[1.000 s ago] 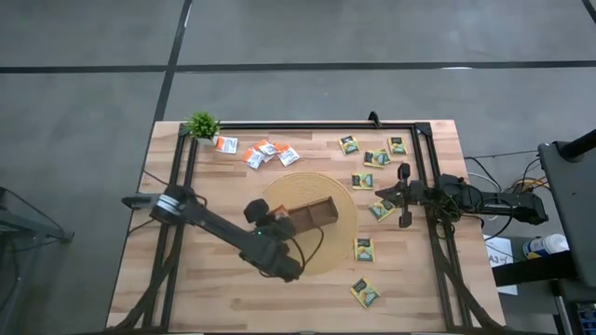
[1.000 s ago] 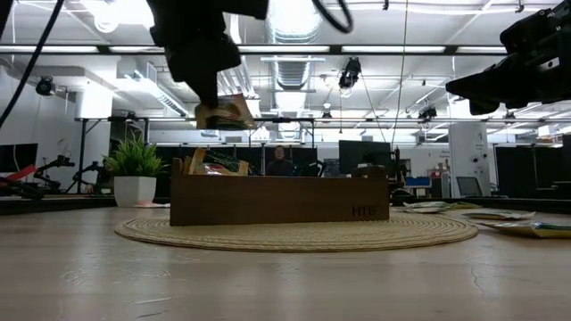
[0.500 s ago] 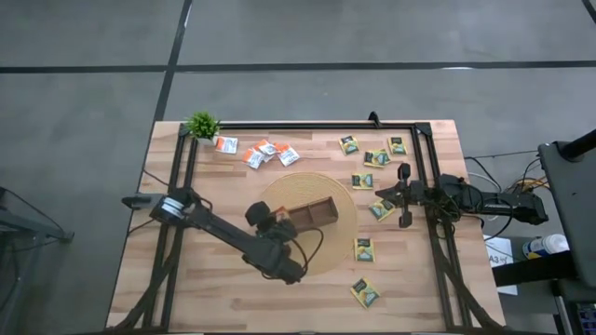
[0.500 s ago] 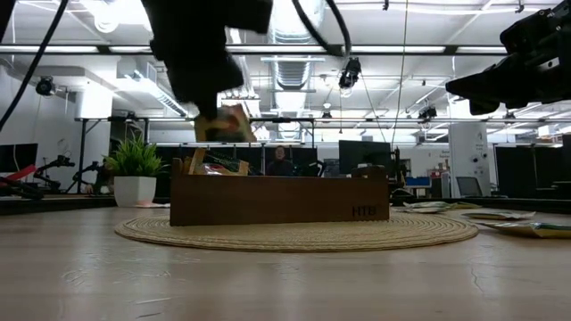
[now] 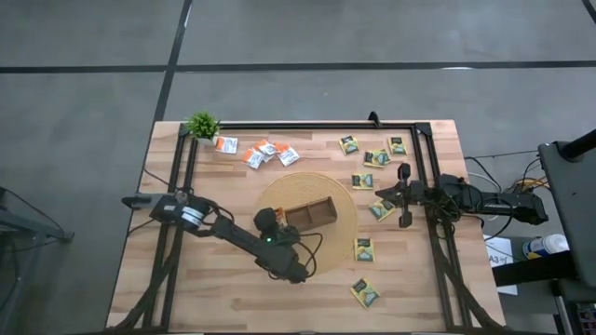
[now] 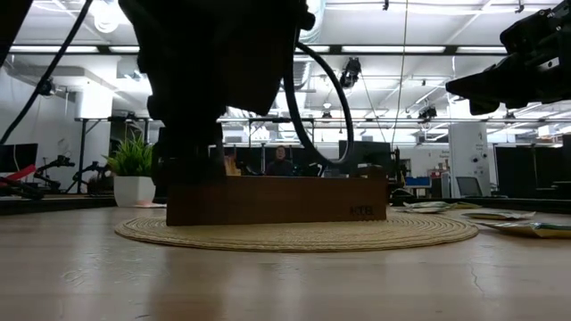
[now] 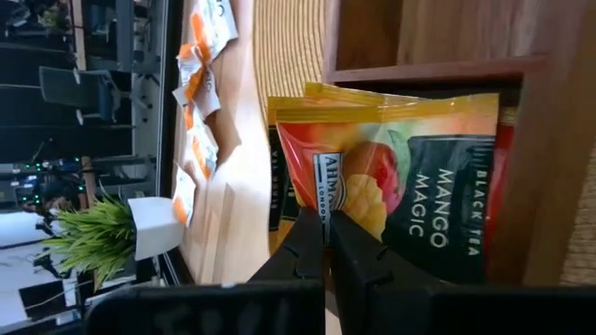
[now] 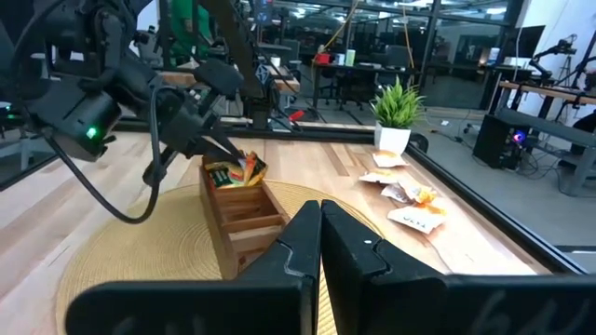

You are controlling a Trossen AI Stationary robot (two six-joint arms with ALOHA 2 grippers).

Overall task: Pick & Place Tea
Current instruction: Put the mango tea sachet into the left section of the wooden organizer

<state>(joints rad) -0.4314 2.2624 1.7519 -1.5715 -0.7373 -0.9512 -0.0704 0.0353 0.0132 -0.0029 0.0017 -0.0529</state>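
Lettering "Mango Magic" on sachet shows wrist-side only.

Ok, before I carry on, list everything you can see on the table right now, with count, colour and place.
Wooden tray: one, brown, on the mat at table centre.
Woven mat: one, straw-coloured, round, under the tray.
Held sachet: one, orange and dark, in the tray's left end compartment.
White-and-orange sachets: about four, far edge, beside the plant.
Dark green and yellow sachets: about eight, scattered right of the mat, from far edge to near edge.
Potted plant: one, green in a white pot, far left corner.
Black frame: one, along the table's edges.
Left gripper: shut on the held sachet, at the tray's left end.
Right gripper: shut, empty, waiting at the right side.
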